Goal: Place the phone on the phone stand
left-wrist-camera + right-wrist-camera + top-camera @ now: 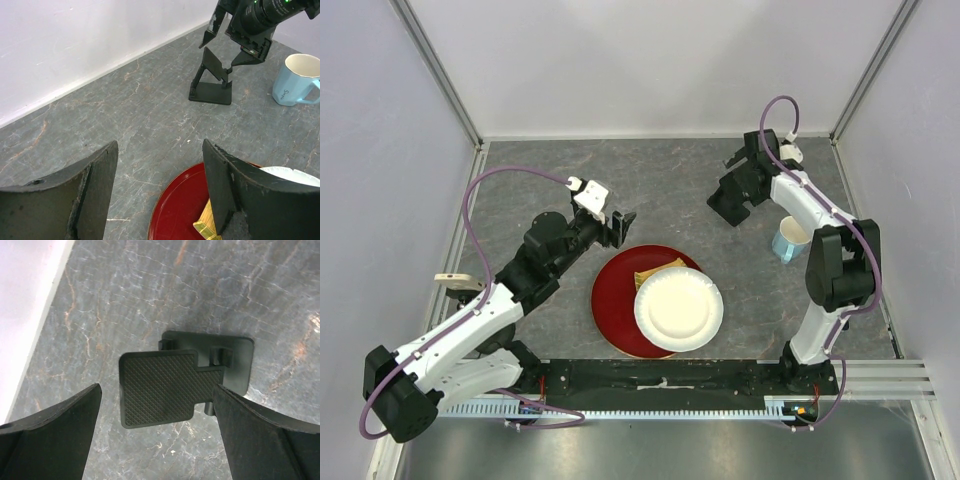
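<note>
The right gripper (156, 407) is open and holds nothing. Its fingers stand either side of the phone stand (235, 360), above it; contact cannot be confirmed. The stand sits upright at the far right of the bench (660, 175), back rest tilted and bare.

The left gripper (159, 165) is also open and empty, at mid-bench beside the far rim of the red plate (612, 300). A white paper plate (678, 310) lies on the red one, with a yellow item (657, 271) at its far edge. A light blue mug (790, 240) stands right of the stand.

The phone cannot be made out in any view; a pale sliver (450, 277) at the left edge may be it.

Judgement: the pick-up is not yet done. The next move calls for locating and grasping the phone.

The bench is grey, marbled and matte. White panels in metal framing enclose it.
</note>
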`<state>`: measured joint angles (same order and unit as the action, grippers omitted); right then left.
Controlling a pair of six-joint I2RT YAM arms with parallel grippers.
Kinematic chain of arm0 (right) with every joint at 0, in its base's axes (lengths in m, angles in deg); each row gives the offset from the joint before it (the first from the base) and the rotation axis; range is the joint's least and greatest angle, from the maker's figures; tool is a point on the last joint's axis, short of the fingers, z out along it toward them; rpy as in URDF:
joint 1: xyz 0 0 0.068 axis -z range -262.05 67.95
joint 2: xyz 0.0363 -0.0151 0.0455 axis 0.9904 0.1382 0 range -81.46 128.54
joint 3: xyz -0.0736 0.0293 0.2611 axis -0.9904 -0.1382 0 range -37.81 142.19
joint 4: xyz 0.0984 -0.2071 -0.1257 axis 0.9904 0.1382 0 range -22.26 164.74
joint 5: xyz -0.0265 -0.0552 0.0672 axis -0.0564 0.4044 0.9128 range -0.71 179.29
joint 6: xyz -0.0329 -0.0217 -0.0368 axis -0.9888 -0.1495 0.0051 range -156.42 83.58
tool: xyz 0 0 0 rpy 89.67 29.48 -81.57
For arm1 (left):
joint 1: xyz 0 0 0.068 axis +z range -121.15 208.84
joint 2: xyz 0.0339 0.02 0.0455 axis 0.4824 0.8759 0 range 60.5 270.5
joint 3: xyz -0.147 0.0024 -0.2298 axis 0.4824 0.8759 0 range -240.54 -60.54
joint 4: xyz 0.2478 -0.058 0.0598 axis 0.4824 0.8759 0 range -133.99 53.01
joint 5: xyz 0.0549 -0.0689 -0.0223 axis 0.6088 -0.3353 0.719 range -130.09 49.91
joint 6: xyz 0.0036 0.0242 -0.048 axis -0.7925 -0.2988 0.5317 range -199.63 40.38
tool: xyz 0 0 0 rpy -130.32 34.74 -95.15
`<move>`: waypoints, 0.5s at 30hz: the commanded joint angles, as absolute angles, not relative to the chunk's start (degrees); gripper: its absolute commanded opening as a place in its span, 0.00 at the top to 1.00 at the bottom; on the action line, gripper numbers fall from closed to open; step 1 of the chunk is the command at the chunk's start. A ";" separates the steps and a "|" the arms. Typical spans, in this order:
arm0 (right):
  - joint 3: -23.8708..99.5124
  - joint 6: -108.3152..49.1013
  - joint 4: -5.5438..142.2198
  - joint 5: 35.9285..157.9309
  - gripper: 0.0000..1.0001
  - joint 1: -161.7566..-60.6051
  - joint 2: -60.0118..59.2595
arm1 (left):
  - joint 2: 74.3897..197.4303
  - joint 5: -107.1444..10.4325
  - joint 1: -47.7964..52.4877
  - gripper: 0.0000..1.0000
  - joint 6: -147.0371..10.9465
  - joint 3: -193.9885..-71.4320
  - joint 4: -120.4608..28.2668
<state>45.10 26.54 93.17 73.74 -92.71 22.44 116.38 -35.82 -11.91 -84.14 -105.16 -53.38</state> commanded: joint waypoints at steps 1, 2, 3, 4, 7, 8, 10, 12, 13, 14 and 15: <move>46.48 29.76 97.97 68.21 0.02 -95.23 21.64 | 116.84 -34.65 -12.20 0.26 -87.10 -106.95 -54.89; 46.13 30.11 97.37 67.33 0.02 -95.41 21.64 | 116.84 -34.73 -12.29 0.26 -87.10 -107.03 -54.80; 45.86 29.59 97.01 67.49 0.02 -95.50 21.81 | 116.84 -34.73 -12.29 0.26 -87.18 -107.21 -54.72; 46.03 29.24 96.92 67.84 0.02 -95.50 22.51 | 116.58 -34.73 -12.29 0.27 -87.18 -107.12 -54.72; 46.39 26.16 96.05 69.60 0.02 -95.59 23.57 | 116.58 -34.47 -12.29 0.27 -87.62 -107.12 -54.63; 46.04 25.55 94.13 69.95 0.02 -95.59 23.57 | 116.58 -34.47 -12.20 0.27 -87.71 -107.12 -54.54; 43.93 22.82 91.49 71.09 0.02 -95.59 23.14 | 116.49 -34.73 -12.29 0.27 -87.62 -107.21 -54.45; 40.52 21.33 86.92 71.71 0.02 -95.68 21.48 | 116.49 -35.08 -12.29 0.27 -87.54 -107.21 -54.45; 39.11 21.06 85.08 72.32 0.02 -95.50 20.68 | 116.49 -35.08 -12.29 0.27 -87.54 -107.21 -54.45; 37.70 20.97 81.75 72.33 0.02 -95.50 19.80 | 116.49 -35.08 -12.29 0.27 -87.62 -107.21 -54.45; 34.81 21.15 80.24 72.33 0.02 -95.41 17.88 | 116.32 -35.08 -12.29 0.27 -87.45 -107.21 -54.45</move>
